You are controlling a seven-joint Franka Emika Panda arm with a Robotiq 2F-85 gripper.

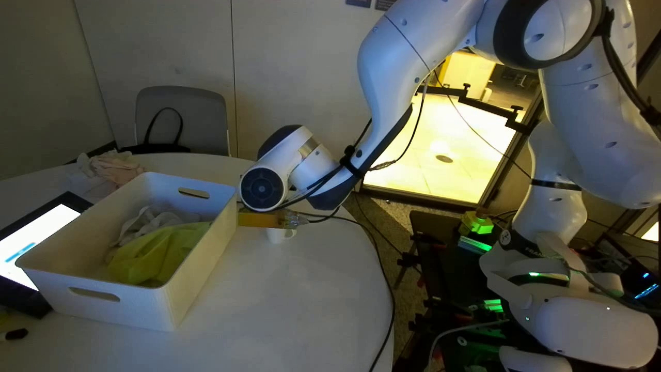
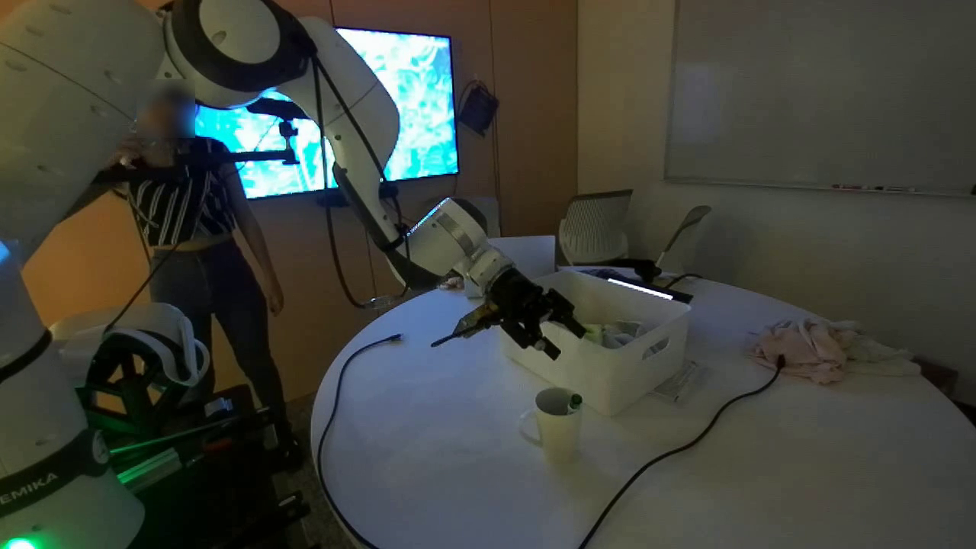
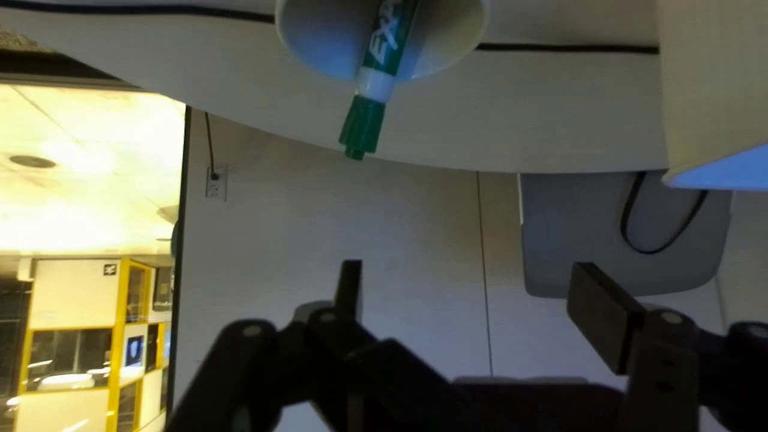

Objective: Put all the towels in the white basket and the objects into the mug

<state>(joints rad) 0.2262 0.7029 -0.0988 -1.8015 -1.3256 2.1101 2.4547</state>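
The white basket (image 1: 116,309) stands on the table; it also shows in an exterior view (image 2: 587,381) and in the wrist view (image 3: 708,84). A yellow-green towel (image 1: 160,253) and a greyish towel (image 1: 147,223) lie inside it. Pink and white towels (image 2: 808,351) lie in a heap on the table, also seen in an exterior view (image 1: 116,169). The white mug (image 2: 559,438) stands upright beside the basket, with a green marker (image 3: 375,81) leaning in it, cap out. My gripper (image 2: 568,343) is open and empty above the table near the basket, apart from the mug.
A tablet with a lit screen (image 1: 38,248) lies beside the basket. Black cables (image 2: 686,444) run across the table. A dark-tipped object (image 1: 15,335) lies at the table's near left. A clear packet (image 2: 679,380) lies by the basket. A person (image 2: 206,229) stands behind the arm.
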